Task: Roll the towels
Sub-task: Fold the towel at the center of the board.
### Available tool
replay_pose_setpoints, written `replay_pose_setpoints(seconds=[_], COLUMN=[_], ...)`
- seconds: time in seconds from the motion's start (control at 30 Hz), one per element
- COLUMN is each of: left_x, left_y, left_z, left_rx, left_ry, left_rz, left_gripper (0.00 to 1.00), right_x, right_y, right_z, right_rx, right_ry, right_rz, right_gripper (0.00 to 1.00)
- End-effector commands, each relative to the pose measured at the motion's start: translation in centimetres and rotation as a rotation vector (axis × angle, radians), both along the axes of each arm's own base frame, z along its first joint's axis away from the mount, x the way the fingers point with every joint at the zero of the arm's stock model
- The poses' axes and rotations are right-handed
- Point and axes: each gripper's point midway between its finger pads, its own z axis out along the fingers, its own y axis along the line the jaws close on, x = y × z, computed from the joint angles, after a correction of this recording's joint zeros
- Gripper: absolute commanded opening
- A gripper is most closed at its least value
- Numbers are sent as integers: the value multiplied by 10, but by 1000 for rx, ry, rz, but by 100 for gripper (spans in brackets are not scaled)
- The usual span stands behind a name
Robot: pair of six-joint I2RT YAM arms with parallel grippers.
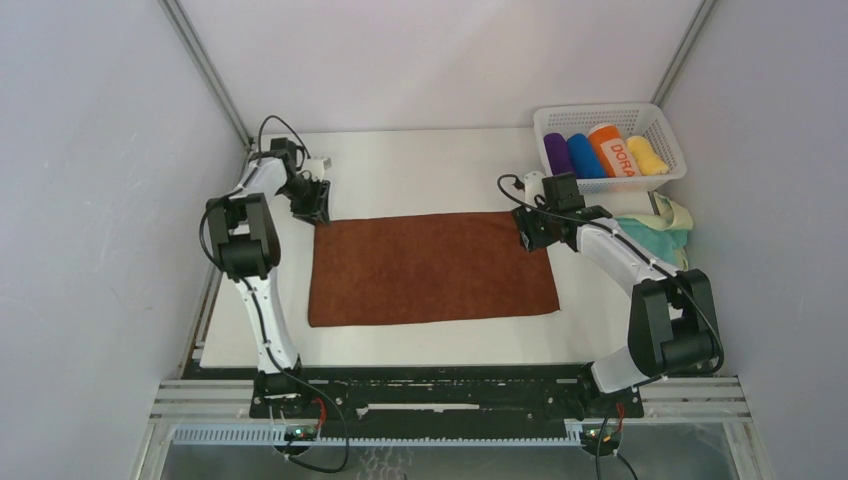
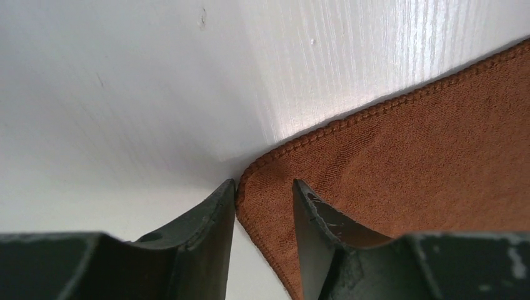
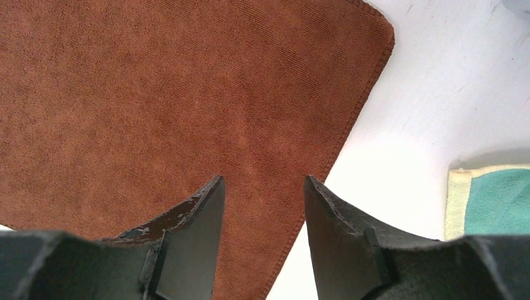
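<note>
The rust-brown towel [image 1: 430, 268] lies spread flat in the middle of the white table. My left gripper [image 1: 312, 208] is down at its far left corner. In the left wrist view the gripper [image 2: 264, 182] is open, and the corner of the brown towel [image 2: 437, 144] lies flat between the two tips. My right gripper [image 1: 530, 232] is at the far right corner. There the gripper [image 3: 264, 178] is open, straddling the hemmed right edge of the brown towel [image 3: 156, 94]. The teal towel [image 1: 655, 232], with its cream side [image 3: 457, 203] showing, lies bunched at the right.
A white basket [image 1: 600, 108] at the back right holds purple, blue, orange and yellow rolls [image 1: 598, 152]. Grey walls close in on both sides and at the back. The table's front edge [image 1: 400, 366] runs just ahead of the arm bases.
</note>
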Motion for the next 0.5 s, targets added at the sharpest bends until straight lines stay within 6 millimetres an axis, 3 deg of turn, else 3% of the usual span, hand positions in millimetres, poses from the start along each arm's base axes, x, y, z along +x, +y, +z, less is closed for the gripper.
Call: replay_pose_setpoints(seconds=[0.0,0.17,0.33,0.47], left_x=[4,4,4,6], left_y=[-7,-7,-2,8], left_z=[3,2,3,7], left_rx=[-72,-80,-59,1], left_ry=[4,18,25,24], left_rz=[-32,-42,-46,-33], left_gripper=[40,24,7,2], right_x=[23,32,57,80], right_y=[2,-6,-26,-32], right_z=[21,21,26,28], right_rx=[-7,-40,-92,-125], right_ry=[-97,-105,-151,-186], right_rz=[20,25,3,24], right_gripper=[49,49,50,48])
